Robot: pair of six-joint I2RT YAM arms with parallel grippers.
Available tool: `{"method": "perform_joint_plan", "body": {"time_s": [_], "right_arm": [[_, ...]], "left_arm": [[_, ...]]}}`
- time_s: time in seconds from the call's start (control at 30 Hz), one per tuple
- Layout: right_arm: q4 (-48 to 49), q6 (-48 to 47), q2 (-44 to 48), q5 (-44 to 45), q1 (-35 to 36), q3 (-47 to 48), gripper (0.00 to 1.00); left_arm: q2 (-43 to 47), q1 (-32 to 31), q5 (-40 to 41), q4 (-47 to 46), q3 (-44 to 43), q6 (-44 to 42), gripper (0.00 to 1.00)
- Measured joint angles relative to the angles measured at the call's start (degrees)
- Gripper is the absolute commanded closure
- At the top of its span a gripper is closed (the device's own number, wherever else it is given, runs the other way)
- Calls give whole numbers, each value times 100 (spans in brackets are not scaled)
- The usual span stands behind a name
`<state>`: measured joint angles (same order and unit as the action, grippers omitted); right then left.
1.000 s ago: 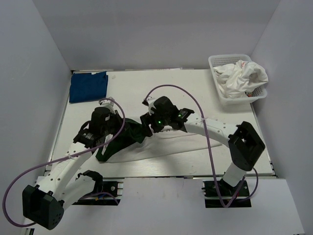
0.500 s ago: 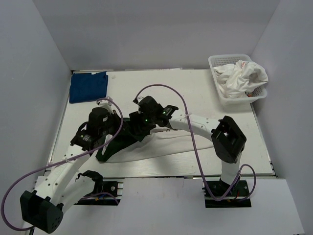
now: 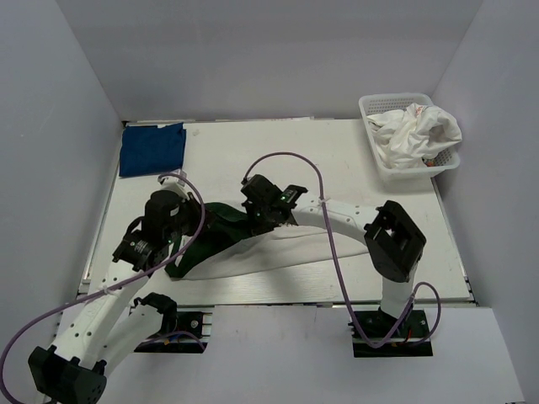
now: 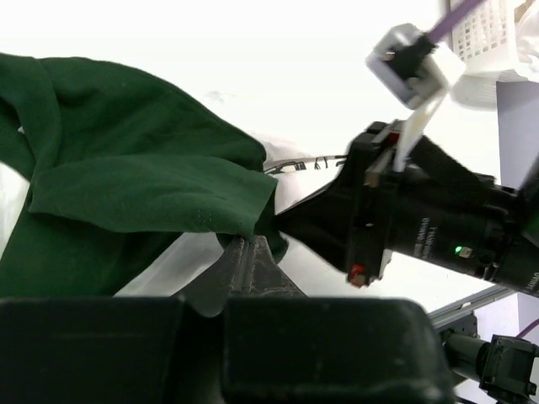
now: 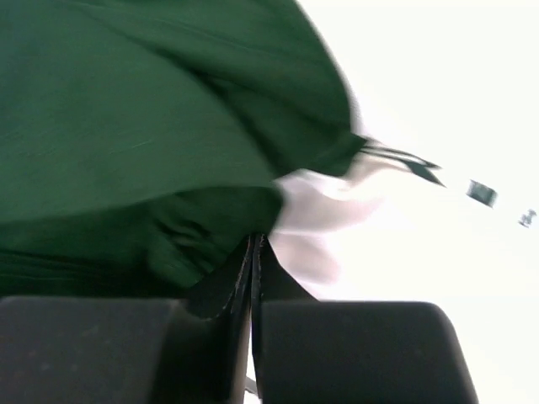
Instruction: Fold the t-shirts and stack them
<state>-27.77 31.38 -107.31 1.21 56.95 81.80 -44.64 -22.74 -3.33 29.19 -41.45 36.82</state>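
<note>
Left wrist camera: my left gripper (image 4: 247,252) pinches the green-sleeved white t-shirt (image 4: 126,168); my right gripper (image 5: 254,252) clamps its green cloth too.

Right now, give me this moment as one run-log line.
left gripper: shut on green-sleeved white t-shirt | right gripper: shut on same shirt | dark blue t-shirt: flat, far left | basket: holds white shirts
</note>
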Motion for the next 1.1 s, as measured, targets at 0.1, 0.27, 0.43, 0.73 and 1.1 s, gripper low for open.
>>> {"method": "perform_joint_plan", "body": {"time_s": [0.1,0.27,0.43,0.73,1.1], "right_arm": [[17,-26,254,280,-15,-273,100],[557,-192,955,219,-31,-966,100],[835,-289,1108,63,-20,-1185,100],[741,-483,1025,-120,33,-1217,100],[490,-1137,953,-55,48,-1373,62]], "left_arm": [[105,0,52,122,9,52,100],[452,0,105,409,168,229,100],[935,0,114,748,601,538,100],[1215,-4,-350,1550,1333,1261,69],[1394,-7,-540,2269,1329,1600,8]]}}
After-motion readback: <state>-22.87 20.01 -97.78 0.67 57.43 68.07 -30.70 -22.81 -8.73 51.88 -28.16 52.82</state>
